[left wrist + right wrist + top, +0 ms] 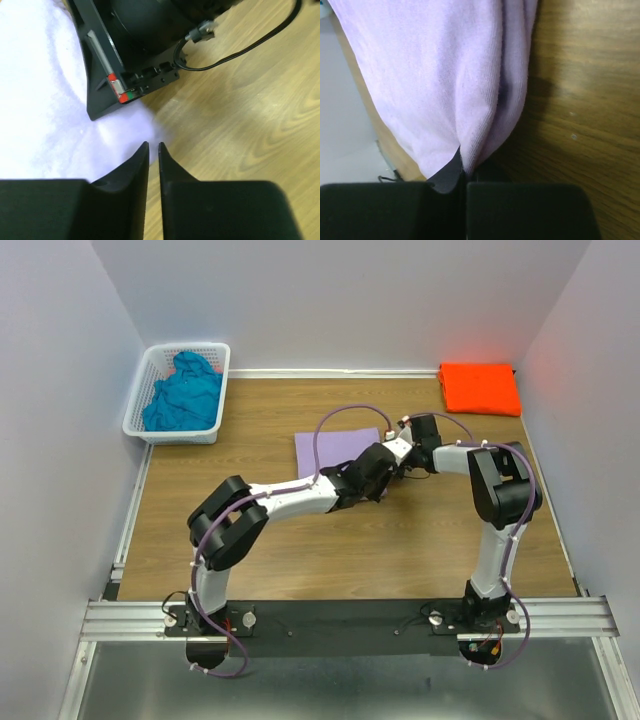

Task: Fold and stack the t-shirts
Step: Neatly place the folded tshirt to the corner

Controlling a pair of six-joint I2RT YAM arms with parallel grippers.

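The lavender t-shirt [335, 450] lies folded flat mid-table. Its right edge hangs in folds from my right gripper [465, 165], which is shut on the cloth [445, 75]. My left gripper [154, 145] hovers at the same corner of the lavender t-shirt [40, 100], its jaws a narrow slit apart with the cloth's edge and bare wood showing between them. The right gripper's black body [130, 55] sits just beyond it. An orange t-shirt [480, 388] lies folded at the back right. A teal t-shirt [182, 392] is bunched in the basket.
A white lattice basket [140, 425] stands at the back left against the wall. Both arms meet over the middle of the wooden table [300, 560], with cables looping above the lavender shirt. White walls close in three sides.
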